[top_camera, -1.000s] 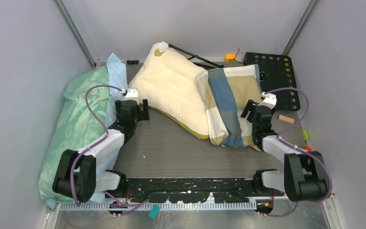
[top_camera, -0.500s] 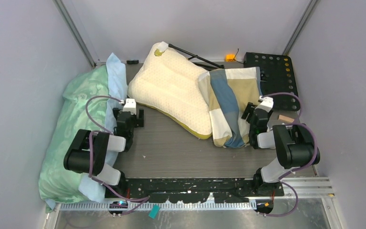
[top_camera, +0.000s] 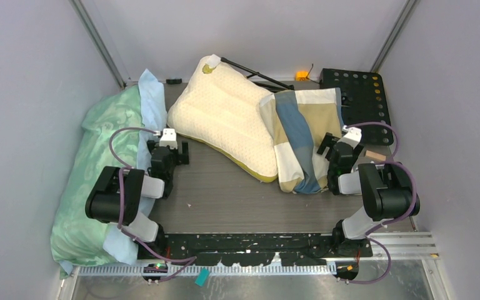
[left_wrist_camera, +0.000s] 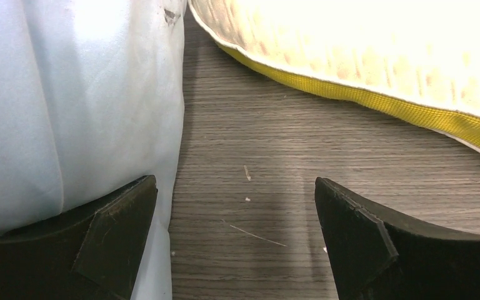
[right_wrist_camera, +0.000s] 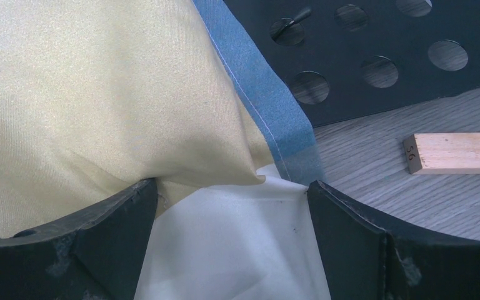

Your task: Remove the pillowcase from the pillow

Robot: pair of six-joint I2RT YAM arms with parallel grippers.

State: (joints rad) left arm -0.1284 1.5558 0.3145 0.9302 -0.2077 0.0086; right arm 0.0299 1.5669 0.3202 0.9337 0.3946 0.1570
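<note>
Between the fingers of your right gripper [right_wrist_camera: 231, 187], which stand wide apart w/ nothing held, lies the pillowcase [right_wrist_camera: 87, 94]: tan panel ahead and to the left, blue hem strip running ahead-right, white panel directly under the gap. Its left finger is against the tan fold; can't tell if the other one touches cloth. Off to that gripper's right a wooden block [right_wrist_camera: 453, 153] lies on the table [left_wrist_camera: 256, 137], w/ the perforated board [right_wrist_camera: 375, 44] ahead of it.

Your left gripper [left_wrist_camera: 234, 187] is also wide open and empty, over bare table. The pillow [left_wrist_camera: 362, 56] is ahead and to its right, yellow edge facing it, not touching. The light blue cloth [left_wrist_camera: 69, 106] sits right at its left finger.

From the top cam the pillow looks mostly bare, w/ the case spread out at the end nearest the right gripper; can't tell if that end is inside the cloth. So prob. the last stage: re-grip, then a final pull.

Next move, as I read it: drop the right gripper a little and close on case cloth only, not the padding under it. Bring the left one fwd to pin or pinch the yellow edge, keeping off the blue cloth. Then draw the two apart.
</note>
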